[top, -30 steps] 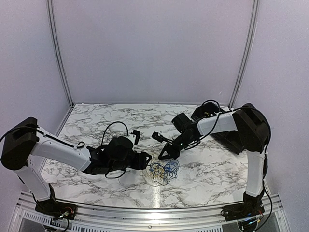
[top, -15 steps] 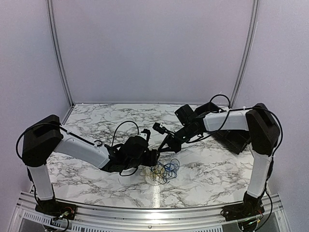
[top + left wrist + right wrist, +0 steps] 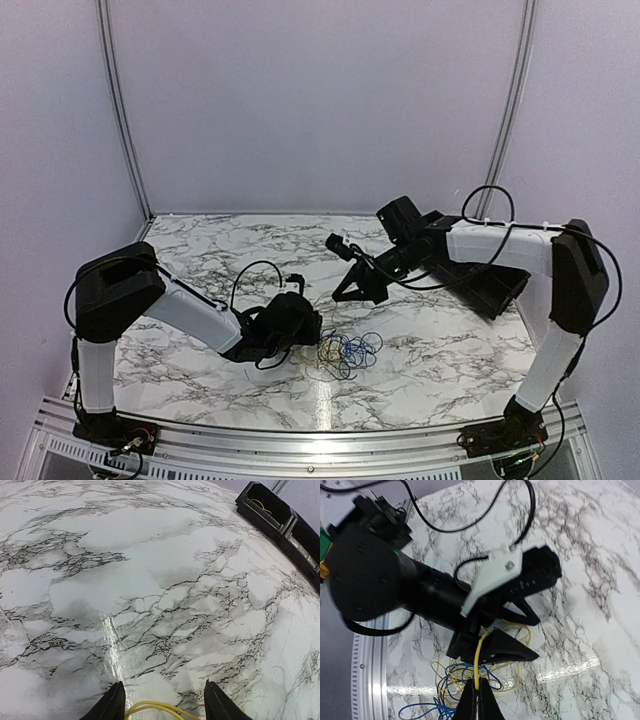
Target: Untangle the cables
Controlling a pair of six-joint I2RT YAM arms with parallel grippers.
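Right gripper (image 3: 475, 704): pressed together, pinching one yellow wire (image 3: 478, 655) of the cables (image 3: 347, 352). Left gripper (image 3: 162, 705): spread, low over table (image 3: 150, 580), yellow strand (image 3: 145, 706) between fingers, not clamped.

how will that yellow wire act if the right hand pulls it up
Probably floppy: the yellow wire pinched in the right hand bends in loose loops. Likely very light, being so thin. It may drag the blue wire along, since their loops overlap in the tangle.
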